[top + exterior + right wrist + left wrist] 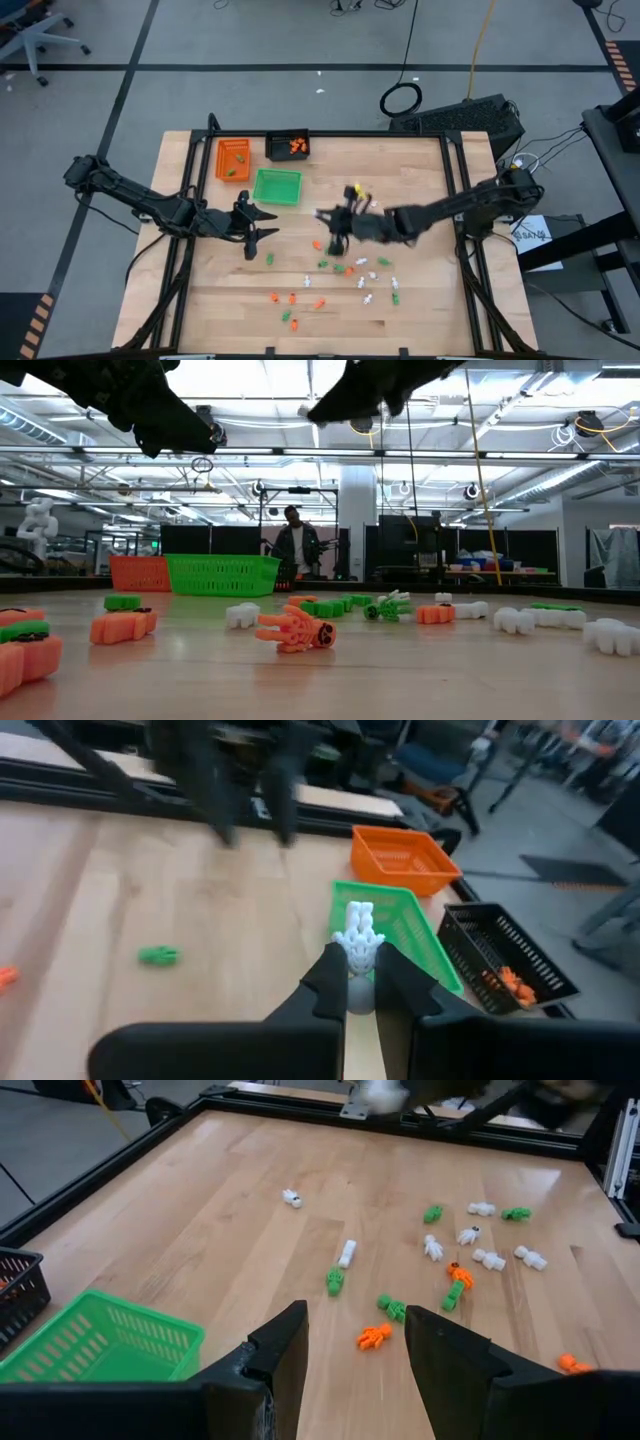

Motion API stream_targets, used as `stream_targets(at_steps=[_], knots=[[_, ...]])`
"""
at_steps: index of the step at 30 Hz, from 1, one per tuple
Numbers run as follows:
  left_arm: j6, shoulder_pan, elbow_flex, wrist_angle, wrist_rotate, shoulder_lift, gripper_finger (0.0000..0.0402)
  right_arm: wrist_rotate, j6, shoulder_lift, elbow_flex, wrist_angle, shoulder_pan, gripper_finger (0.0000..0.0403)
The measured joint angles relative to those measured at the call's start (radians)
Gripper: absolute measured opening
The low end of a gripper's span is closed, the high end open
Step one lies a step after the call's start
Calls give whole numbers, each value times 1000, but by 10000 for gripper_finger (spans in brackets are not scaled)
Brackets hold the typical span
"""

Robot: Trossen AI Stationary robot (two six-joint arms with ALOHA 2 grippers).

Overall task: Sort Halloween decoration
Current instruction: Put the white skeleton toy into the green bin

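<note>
The right claw (362,982) is pinched on a white skeleton piece (357,932) and is held above the middle of the counter (420,170), near the green tray (277,186). The left claw (355,1345) is spread, nothing between its fingers, and is poised over the counter's left part. The remaining Halloween decoration pieces (335,280), orange, green and white, are scattered across the near half of the counter. An orange tray (232,159) and a black tray (288,146) are placed beside the green one at the far edge.
</note>
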Motion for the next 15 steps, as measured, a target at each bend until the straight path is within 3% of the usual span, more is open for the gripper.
stream_targets(at_steps=[5,8,15], knots=[[0,0,0,-3,0,0,167,-69,16,0,0,-13,-128,9],[0,0,0,-9,0,0,167,-164,20,0,0,-14,-186,9],[18,0,0,-12,0,0,167,-285,36,0,0,21,-265,9]])
